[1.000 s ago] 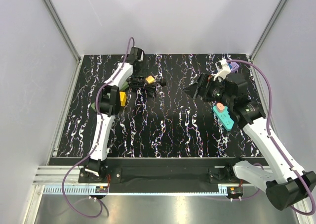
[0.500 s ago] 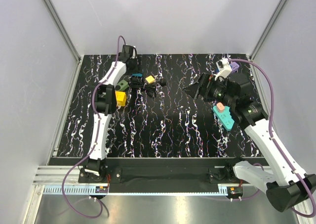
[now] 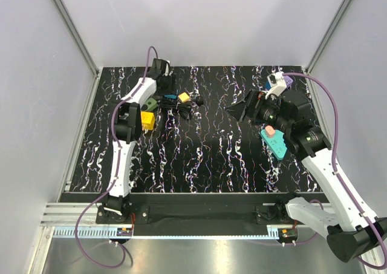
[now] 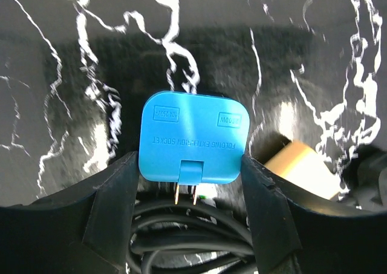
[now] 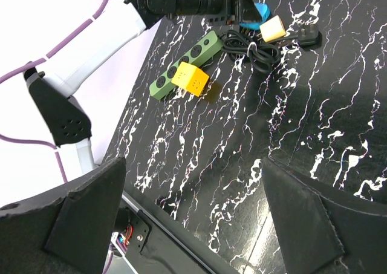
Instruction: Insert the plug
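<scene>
A black, white-veined table (image 3: 211, 159) lay between pale walls. The left gripper (image 4: 188, 160) pinched the blue plug (image 4: 192, 132) at the centre of its wrist view, a finger against each side and the prongs pointing down over a coiled black cable (image 4: 187, 238). A tan cube (image 4: 299, 168) sat at lower right. The right gripper (image 5: 192, 165) gaped wide, holding nothing — the green power strip (image 5: 184, 65) lay top-centre in its view.

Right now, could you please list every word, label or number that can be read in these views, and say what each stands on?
"FOLDING EXTENSION SOCKET": raised letters, seen upside down in the left wrist view, on the blue adapter.
Two small boxed labels above that line, on the same adapter: too small to read.
Top and right wrist views: no readable text.
</scene>
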Tool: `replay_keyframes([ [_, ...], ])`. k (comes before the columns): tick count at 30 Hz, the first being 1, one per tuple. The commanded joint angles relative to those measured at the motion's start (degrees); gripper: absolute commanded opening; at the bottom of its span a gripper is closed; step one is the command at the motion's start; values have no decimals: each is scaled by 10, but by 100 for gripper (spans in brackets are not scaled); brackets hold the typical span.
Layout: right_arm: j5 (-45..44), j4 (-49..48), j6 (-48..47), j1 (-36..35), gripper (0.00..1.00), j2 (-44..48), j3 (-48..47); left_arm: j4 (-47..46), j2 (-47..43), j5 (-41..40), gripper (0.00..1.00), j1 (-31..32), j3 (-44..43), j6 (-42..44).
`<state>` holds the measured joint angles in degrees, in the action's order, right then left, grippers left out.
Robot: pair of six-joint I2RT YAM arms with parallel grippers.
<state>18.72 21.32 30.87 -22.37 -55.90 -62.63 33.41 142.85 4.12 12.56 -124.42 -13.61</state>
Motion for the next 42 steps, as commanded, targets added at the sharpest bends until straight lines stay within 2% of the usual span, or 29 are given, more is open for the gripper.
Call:
replay_keyframes([
  [1,-13,-6,6,0,100,15,-19,18,-53,8,49,15,30,24],
  [13,-16,-4,29,0,100,16,-8,18,-157,-16,46,28,81,30],
  [18,-32,0,18,0,100,9,0,18,-198,-15,46,34,100,33],
  [22,-62,32,-16,0,100,-3,-11,17,-256,-12,46,41,149,34],
  [23,-68,40,-20,0,100,-10,-16,7,-263,-12,47,43,157,35],
  [24,-68,51,-22,0,100,-12,-22,5,-267,-13,52,47,161,38],
  [27,-55,53,-18,0,100,-11,-21,6,-252,-21,68,50,147,51],
  [30,-46,49,-3,0,100,-8,-12,13,-213,-33,72,50,108,57],
  [34,-39,45,-4,0,100,-6,-9,24,-137,-39,83,49,60,73],
  [42,-32,43,-33,0,100,-16,-33,54,-47,-90,85,41,-13,76],
])
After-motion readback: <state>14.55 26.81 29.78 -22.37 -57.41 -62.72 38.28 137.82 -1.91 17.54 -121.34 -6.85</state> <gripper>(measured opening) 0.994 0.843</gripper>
